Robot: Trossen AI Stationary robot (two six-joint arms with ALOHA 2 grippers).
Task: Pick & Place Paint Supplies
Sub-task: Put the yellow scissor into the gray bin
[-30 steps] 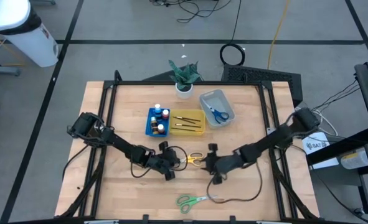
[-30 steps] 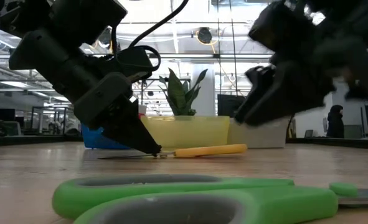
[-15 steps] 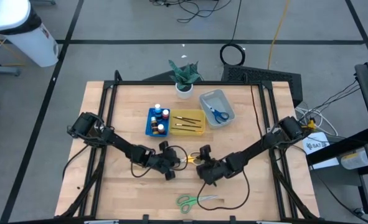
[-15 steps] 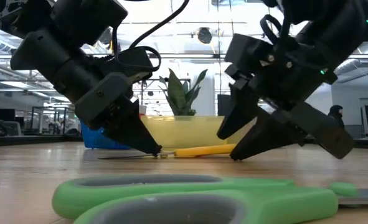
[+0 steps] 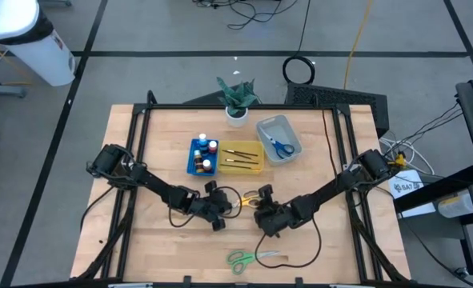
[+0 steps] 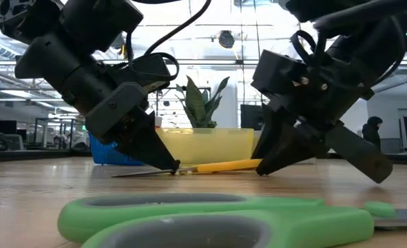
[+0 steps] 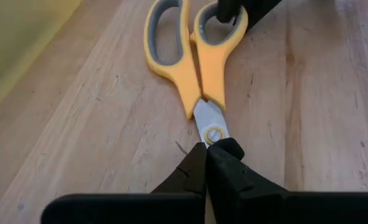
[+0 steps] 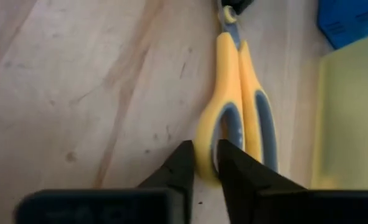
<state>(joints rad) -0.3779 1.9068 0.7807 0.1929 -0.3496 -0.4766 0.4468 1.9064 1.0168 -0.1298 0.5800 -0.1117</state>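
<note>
Yellow-handled scissors (image 5: 249,200) lie at mid-table between my grippers. My left gripper (image 7: 207,155) is shut, its tips down on the blades by the pivot. My right gripper (image 8: 207,163) is shut on a handle loop. Green-handled scissors (image 5: 247,258) lie flat near the table's near edge. Blue-handled scissors (image 5: 281,147) lie in the clear tray (image 5: 268,128). The paint bottles (image 5: 206,154) stand in the blue tray (image 5: 191,157), and the thin brushes (image 5: 239,156) lie in the yellow tray (image 5: 241,167). My left gripper's shut fingertips (image 6: 170,164) rest on the yellow scissors' blades just behind the pivot screw (image 7: 215,133). They slant down from the table's left. The blades' free end (image 6: 131,173) lies on the table. My right gripper holds the rounded end of one handle loop (image 8: 203,158), with one finger inside the loop and one outside. It slants down from the table's right, along the scissors. The handle end (image 6: 248,164) sits just above the table.
A potted plant (image 5: 236,101) stands at the far edge behind the trays. The metal frame rails (image 5: 140,136) run along the table's sides. Bare wood lies to the left and right of the green scissors.
My right gripper has moved toward the table's left and come down onto the handle end of the yellow scissors, then stayed there. My left gripper has kept still on the blades, and the scissors have stayed in place.
</note>
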